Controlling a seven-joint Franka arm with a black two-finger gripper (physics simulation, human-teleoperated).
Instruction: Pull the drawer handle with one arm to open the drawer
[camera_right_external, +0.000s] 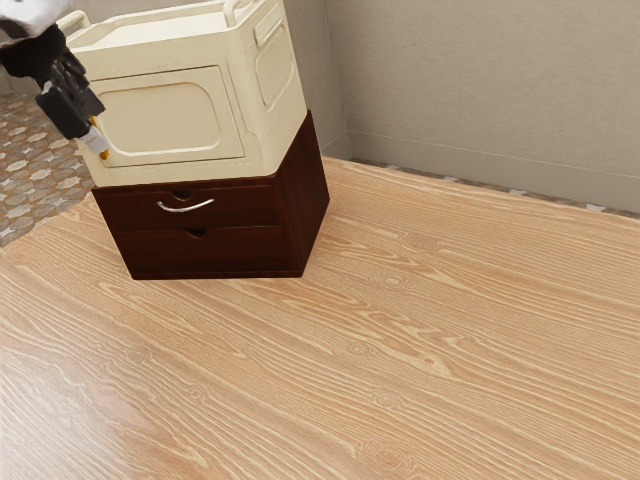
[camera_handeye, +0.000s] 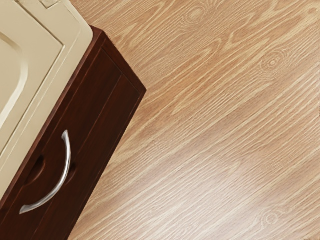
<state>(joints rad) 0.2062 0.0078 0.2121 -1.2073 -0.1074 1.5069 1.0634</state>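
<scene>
My black angular metal pincer, whether open or closed I cannot tell, hangs apart from the curved silver metal handle on the shut, dark-brown, rectangular wooden upper drawer, so descending too close could scrape the cream, rectangular plastic box.

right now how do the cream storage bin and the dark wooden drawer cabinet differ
Color: the cream storage bin is pale, the dark wooden drawer cabinet deep red-brown.
Shape: the bin has rounded corners, the cabinet sharp ones.
Front: the bin has one recessed panel, the cabinet two drawers, the upper with a curved silver handle.
Support: the bin sits on the cabinet, the cabinet on the table.
Both stand upright.
</scene>
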